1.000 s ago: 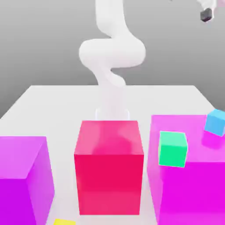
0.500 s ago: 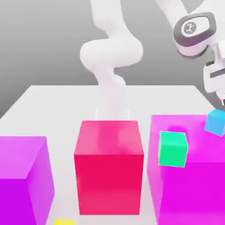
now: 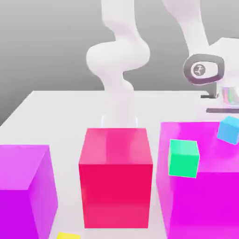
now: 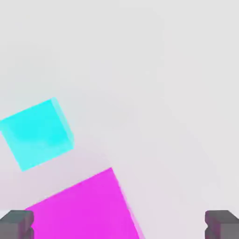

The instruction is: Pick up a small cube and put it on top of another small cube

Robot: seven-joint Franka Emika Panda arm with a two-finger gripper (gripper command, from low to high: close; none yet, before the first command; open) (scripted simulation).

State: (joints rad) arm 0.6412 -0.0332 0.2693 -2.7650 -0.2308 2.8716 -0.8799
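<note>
Tool [image 4: 119,224]: fingers spread wide apart, nothing between them; two dark fingertips [image 4: 16,223] frame the hand view. A second ago the arm was folded high with the hand near the exterior view's upper right corner; now the hand has swung down and hangs low behind the right-hand magenta block [image 3: 205,186], toward the tabletop's [image 3: 56,105] far right corner. Judged: approach under way, grasp not begun.

Large things: left magenta block [image 3: 23,186], red block [image 3: 115,175], right magenta block — none has shifted.

Small things: mint-green cube [image 3: 183,158] and sky-blue cube [image 3: 228,130] unchanged.

Small cube [image 4: 37,133], turquoise, lies on bare tabletop just beside a magenta block's corner, off to one side of the open fingers, not between them. Judged: tool needs to centre over it before descending.
</note>
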